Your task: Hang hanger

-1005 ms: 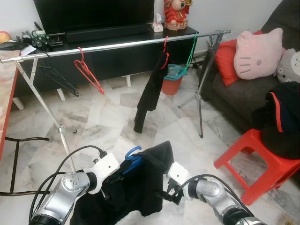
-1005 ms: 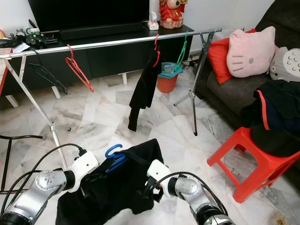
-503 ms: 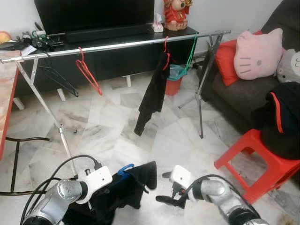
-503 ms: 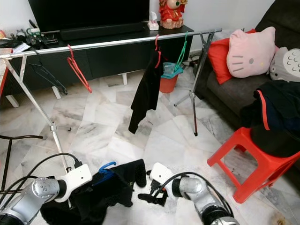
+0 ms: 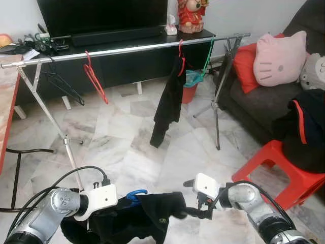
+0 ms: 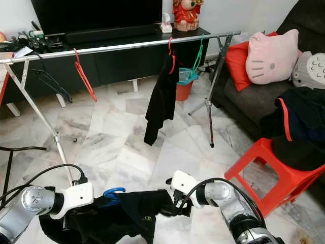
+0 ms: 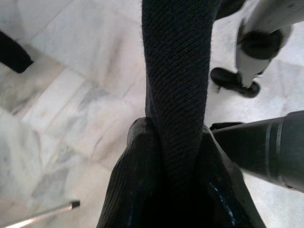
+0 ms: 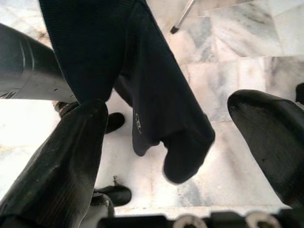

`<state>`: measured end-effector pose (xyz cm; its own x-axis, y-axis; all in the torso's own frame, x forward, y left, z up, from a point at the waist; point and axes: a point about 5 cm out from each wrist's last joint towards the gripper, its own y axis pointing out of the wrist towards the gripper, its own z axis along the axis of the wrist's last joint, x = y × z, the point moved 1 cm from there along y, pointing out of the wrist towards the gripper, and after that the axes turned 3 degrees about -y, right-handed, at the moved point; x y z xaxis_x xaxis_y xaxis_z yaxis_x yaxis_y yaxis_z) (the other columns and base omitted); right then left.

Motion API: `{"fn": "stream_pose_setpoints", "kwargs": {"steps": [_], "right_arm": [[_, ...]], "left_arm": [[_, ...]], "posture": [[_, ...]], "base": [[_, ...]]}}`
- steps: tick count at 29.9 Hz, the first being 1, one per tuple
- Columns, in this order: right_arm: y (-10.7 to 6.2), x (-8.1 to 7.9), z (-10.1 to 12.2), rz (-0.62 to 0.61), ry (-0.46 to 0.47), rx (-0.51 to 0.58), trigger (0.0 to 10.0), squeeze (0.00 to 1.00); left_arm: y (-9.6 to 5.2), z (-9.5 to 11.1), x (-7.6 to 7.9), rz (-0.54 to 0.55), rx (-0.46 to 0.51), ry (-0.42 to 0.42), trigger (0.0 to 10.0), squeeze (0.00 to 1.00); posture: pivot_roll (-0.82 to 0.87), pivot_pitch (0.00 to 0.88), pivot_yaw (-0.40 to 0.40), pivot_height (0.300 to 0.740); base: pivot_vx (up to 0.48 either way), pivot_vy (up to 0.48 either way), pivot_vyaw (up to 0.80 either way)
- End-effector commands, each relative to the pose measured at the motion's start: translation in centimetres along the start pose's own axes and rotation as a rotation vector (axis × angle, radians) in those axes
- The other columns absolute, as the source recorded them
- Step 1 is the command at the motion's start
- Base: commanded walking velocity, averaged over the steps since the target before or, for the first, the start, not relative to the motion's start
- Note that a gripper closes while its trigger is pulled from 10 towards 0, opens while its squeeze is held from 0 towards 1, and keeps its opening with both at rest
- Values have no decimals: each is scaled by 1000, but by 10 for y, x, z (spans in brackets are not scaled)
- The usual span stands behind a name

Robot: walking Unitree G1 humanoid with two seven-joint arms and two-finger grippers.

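big black TV (image 5: 101, 15) on a black stand, red doll (image 5: 191, 15) beside it, pink cat pillow (image 5: 277, 56) on a grey sofa (image 5: 264, 101), red stool (image 5: 284, 170) with dark clothes (image 5: 304, 129), orange bucket (image 5: 187, 91)

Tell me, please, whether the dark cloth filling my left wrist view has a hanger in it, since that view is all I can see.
Observer: Yes, a blue hanger pokes its hook out of the black garment, close beside the left gripper.
Operator: Thank you. Where is the right gripper?
Observer: The right gripper is at the garment's other end, low over the floor, with its jaws open.
Operator: Is there room on the rail?
Observer: The silver rail has a bare stretch between a red hanger and a hung black top.
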<state>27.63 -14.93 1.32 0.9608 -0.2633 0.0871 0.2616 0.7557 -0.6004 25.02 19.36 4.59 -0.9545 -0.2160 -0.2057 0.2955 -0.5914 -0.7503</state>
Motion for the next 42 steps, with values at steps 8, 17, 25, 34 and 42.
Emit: {"fn": "stream_pose_setpoints", "kwargs": {"steps": [8, 17, 25, 34, 42], "right_arm": [[5, -1, -8, -42, 14, -52, 10000, 0], [8, 2, -5, -105, 14, -27, 0, 0], [8, 2, -3, -86, 20, -11, 0, 0], [14, -3, 1, -36, 29, 18, 0, 0], [16, -1, 5, -55, 41, 50, 0, 0]], "left_arm": [[-14, 34, -3, -90, 129, 10, 10000, 0], [-16, 41, 0, -117, 146, -8, 10000, 0], [-16, 44, 0, -128, 151, -14, 10000, 0], [-17, 52, -2, -127, 191, -27, 10000, 0], [-15, 51, -1, -105, 212, -54, 10000, 0]], "posture": [[85, 0, -49, 740], [88, 0, -49, 740], [85, 0, -45, 740], [91, 0, -47, 740], [92, 0, -44, 740]], "base": [[0, 0, 0], [0, 0, 0], [0, 0, 0], [0, 0, 0], [0, 0, 0]]}}
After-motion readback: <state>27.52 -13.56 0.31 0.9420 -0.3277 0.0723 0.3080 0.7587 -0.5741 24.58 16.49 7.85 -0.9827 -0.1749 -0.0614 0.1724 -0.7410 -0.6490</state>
